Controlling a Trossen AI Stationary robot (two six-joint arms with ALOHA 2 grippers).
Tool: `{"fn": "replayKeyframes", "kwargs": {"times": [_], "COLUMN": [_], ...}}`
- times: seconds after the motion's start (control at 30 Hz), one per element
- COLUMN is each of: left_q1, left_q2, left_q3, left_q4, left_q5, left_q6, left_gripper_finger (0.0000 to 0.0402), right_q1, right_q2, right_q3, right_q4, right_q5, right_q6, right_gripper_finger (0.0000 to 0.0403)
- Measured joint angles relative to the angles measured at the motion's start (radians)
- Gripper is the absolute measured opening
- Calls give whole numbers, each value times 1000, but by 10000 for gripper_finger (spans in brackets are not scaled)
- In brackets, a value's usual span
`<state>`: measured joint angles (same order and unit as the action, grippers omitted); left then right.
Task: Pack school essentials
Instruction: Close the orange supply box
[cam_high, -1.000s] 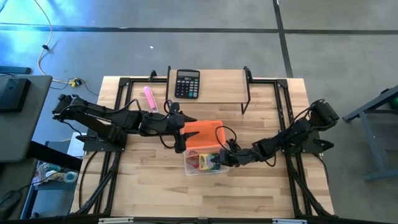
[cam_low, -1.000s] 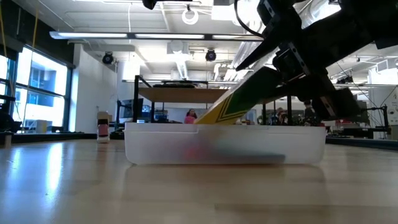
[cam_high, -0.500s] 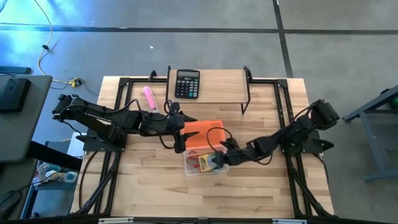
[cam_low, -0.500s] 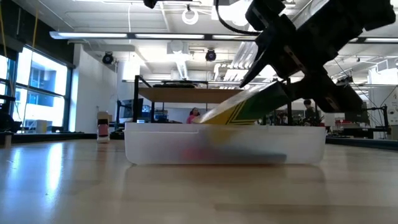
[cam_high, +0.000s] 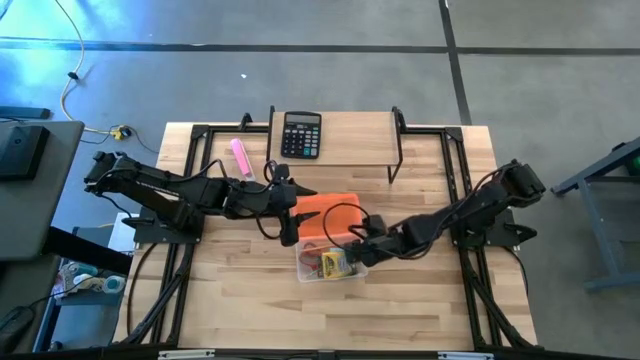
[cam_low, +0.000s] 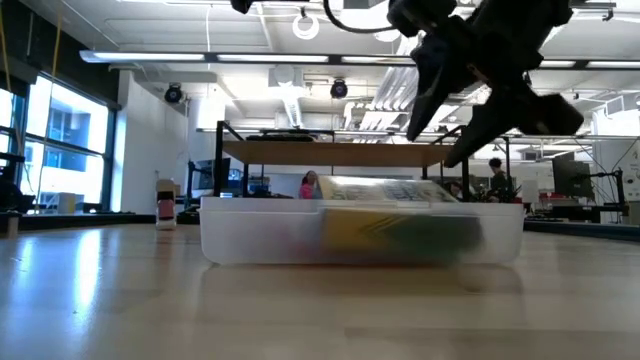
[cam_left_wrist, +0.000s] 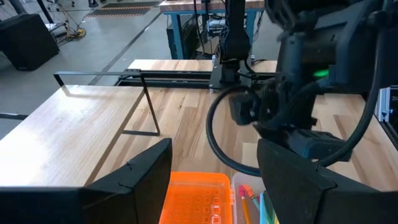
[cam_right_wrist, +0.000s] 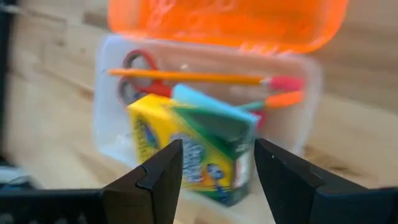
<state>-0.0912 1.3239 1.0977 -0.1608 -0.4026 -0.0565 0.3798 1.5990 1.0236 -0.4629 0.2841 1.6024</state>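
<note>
A clear plastic box (cam_high: 328, 264) sits mid-table with its orange lid (cam_high: 325, 214) swung open toward the far side. In the right wrist view a yellow-green box (cam_right_wrist: 189, 152) leans inside it, on a light-blue notepad (cam_right_wrist: 208, 106). Beside them lie red-handled scissors (cam_right_wrist: 134, 73), an orange pencil (cam_right_wrist: 186, 76) and other pens. My right gripper (cam_right_wrist: 217, 144) hangs open just above the yellow-green box (cam_low: 400, 225) and touches nothing. My left gripper (cam_high: 290, 222) is open over the lid's left end (cam_left_wrist: 193, 199).
A black calculator (cam_high: 301, 134) lies on a raised wooden shelf with a black wire frame (cam_high: 397, 150) at the far side. A pink marker (cam_high: 241, 157) lies far left of the box. Bare wood stretches in front of the box toward the near edge (cam_high: 330, 320).
The yellow-green box tipped from a steep tilt down into the clear box. My right gripper drew back a little toward the far right. The left arm stayed still.
</note>
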Motion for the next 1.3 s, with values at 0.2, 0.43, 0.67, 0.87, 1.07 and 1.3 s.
{"fn": "replayKeyframes", "kwargs": {"times": [0.2, 0.43, 0.67, 0.87, 1.07, 1.3], "left_q1": [0, -6, -45, -83, -134, -197], "left_q2": [0, 0, 0, 0, 0, 0], "left_q3": [0, 0, 0, -26, -96, -167], "left_q4": [-1, -136, -273, -307, -305, -281], "left_q5": [1, 41, 29, 34, 56, 40], "left_q6": [-1, -73, -82, -147, -363, -620], "left_gripper_finger": [225, 225, 225, 225, 225, 225], "right_q1": [-1, -41, -101, -165, -263, -405], "right_q2": [0, 0, -65, -174, -276, -303], "right_q3": [112, 181, 192, 190, 189, 189], "right_q4": [-246, -433, -582, -665, -688, -666], "right_q5": [65, 101, 121, 168, 179, 85], "right_q6": [-50, -144, -195, -248, -393, -650], "right_gripper_finger": [187, 187, 187, 187, 187, 188]}}
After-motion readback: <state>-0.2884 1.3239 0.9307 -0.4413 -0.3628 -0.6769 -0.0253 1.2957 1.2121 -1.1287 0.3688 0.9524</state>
